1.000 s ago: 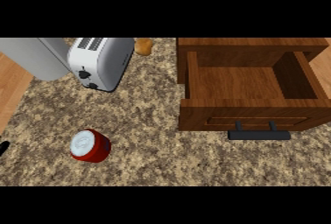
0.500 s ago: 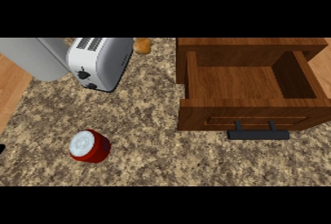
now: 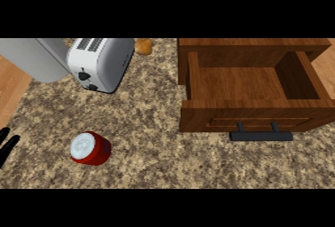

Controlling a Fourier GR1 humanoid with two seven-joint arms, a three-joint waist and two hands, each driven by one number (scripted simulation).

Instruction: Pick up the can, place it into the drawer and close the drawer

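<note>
A red can [image 3: 90, 148] with a silver top stands on the speckled counter at the lower left. The wooden drawer [image 3: 193, 84] at the upper right is pulled open and holds nothing; its dark handle [image 3: 260, 135] faces the view's lower edge. Only straight black fingertips of my left hand [image 3: 7, 144] show at the left edge, well left of the can and not touching it. My right hand is out of view.
A white toaster [image 3: 99, 62] sits at the upper left beside a grey rounded object [image 3: 33, 57]. A small orange-brown item [image 3: 143, 46] lies at the back between the toaster and the drawer. Bare wood floor [image 3: 12, 91] shows past the counter's left edge.
My left hand's fingertips have come a little further into view at the left edge. The can and the drawer have not moved.
</note>
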